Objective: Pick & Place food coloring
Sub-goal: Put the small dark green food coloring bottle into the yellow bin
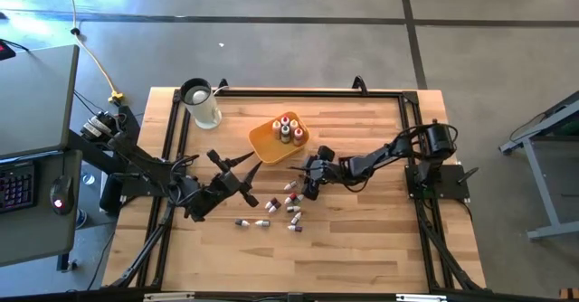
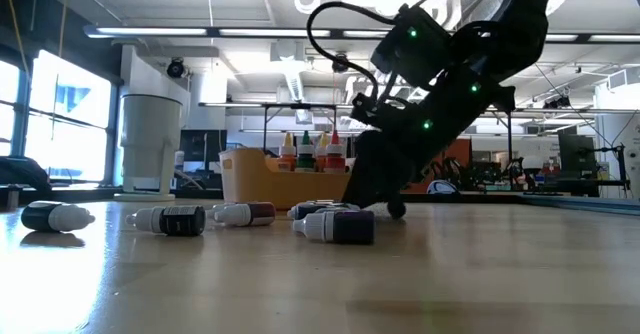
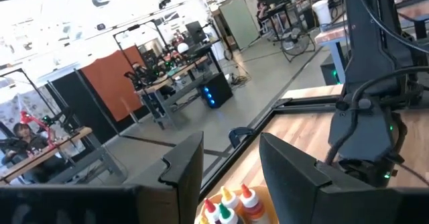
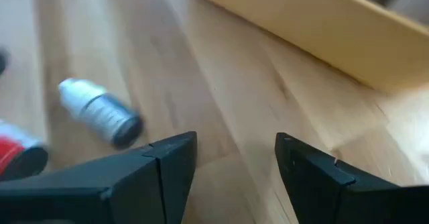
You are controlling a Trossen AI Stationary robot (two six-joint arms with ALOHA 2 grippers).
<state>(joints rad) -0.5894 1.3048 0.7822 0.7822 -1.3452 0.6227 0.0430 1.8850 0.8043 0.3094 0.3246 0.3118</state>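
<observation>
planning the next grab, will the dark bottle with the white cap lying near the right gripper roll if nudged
Probably. The small dark bottle with the white cap looks round-bodied and lies on its side on the smooth wooden table, so a sideways nudge should roll it. It seems rigid and light, so the open right gripper could knock it away.

Around us we see a grey concrete floor [image 1: 298, 40] crossed by dark seams, and a grey desk [image 1: 36, 94] to one side carrying a keyboard [image 1: 16, 186] and a mouse [image 1: 61, 193]. Level across the room we find bright windows [image 2: 65, 109] on one wall, long ceiling strip lights [image 2: 150, 32] and white ducting overhead. Farther back stand an orange-brown partition panel [image 3: 107, 96], black-framed work tables [image 3: 167, 76] and a blue-lit computer case [image 3: 218, 93] — a busy, open workshop
</observation>
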